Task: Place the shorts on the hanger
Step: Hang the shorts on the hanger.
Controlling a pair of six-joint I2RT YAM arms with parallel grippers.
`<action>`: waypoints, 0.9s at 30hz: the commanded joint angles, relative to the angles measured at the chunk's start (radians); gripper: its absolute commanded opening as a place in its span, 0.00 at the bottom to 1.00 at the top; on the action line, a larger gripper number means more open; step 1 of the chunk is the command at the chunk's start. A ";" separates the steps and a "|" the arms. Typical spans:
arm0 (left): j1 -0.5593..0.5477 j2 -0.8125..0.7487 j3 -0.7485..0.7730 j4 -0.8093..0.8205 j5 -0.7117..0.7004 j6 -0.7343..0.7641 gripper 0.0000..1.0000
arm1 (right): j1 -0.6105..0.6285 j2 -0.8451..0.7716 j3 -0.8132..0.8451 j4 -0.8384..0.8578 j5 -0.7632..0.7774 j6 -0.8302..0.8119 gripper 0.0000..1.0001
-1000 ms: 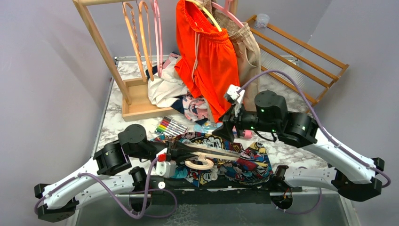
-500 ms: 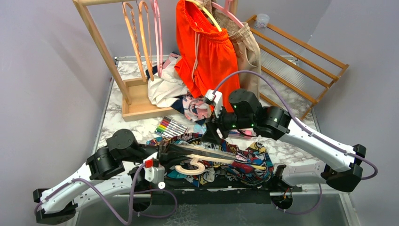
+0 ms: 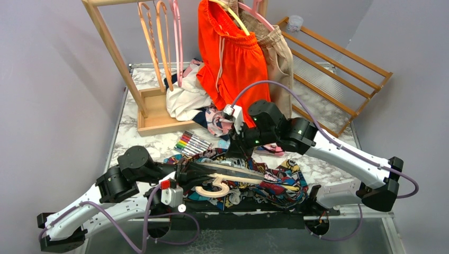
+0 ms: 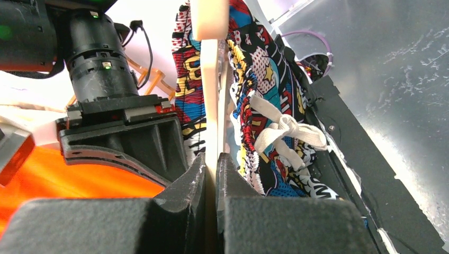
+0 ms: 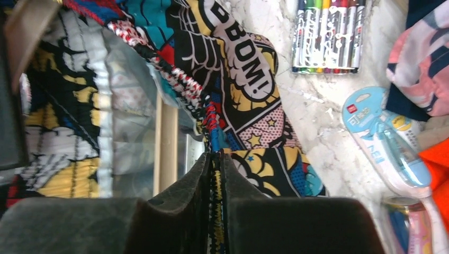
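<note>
The comic-print shorts (image 3: 275, 182) lie bunched at the table's near edge. The cream hanger (image 3: 233, 172) lies across them with its hook (image 3: 212, 189) toward the arm bases. My left gripper (image 3: 198, 168) is shut on the hanger's arm. In the left wrist view the hanger (image 4: 209, 79) runs up from between the gripper's (image 4: 210, 159) fingertips, with the shorts (image 4: 265, 79) and their white drawstring (image 4: 288, 129) to its right. My right gripper (image 3: 235, 151) is at the shorts' far edge. In the right wrist view it (image 5: 214, 156) is shut on the elastic waistband of the shorts (image 5: 238, 63), beside the hanger's arm (image 5: 168, 143).
A wooden rack (image 3: 114, 58) at the back holds orange and pink hangers (image 3: 159, 42), orange shorts (image 3: 233, 58) and beige shorts (image 3: 278, 58). A clothes pile (image 3: 190, 98) and markers (image 3: 193, 142) lie behind the shorts. A slatted wooden frame (image 3: 339, 63) leans at the right. A blue dispenser (image 5: 386, 148) lies nearby.
My right gripper has moved left and down to the shorts' far edge and shut on the waistband. The left arm has drawn slightly left with the hanger.
</note>
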 commanded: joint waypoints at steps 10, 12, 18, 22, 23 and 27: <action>0.000 0.134 0.167 0.047 -0.057 -0.216 0.00 | 0.003 -0.074 0.267 -0.109 -0.083 -0.168 0.01; 0.000 0.175 0.220 0.047 -0.065 -0.246 0.00 | 0.002 -0.066 0.320 -0.148 -0.066 -0.186 0.01; 0.000 0.321 0.403 0.036 -0.073 -0.321 0.00 | 0.003 -0.064 0.467 -0.163 -0.078 -0.197 0.01; 0.000 0.416 0.494 0.011 -0.067 -0.358 0.00 | 0.002 -0.066 0.478 -0.156 -0.119 -0.206 0.01; 0.000 0.431 0.506 -0.006 -0.070 -0.359 0.00 | 0.003 -0.071 0.472 -0.157 -0.120 -0.209 0.01; 0.000 0.469 0.529 -0.108 -0.151 -0.354 0.00 | 0.002 -0.124 0.466 -0.146 -0.102 -0.215 0.01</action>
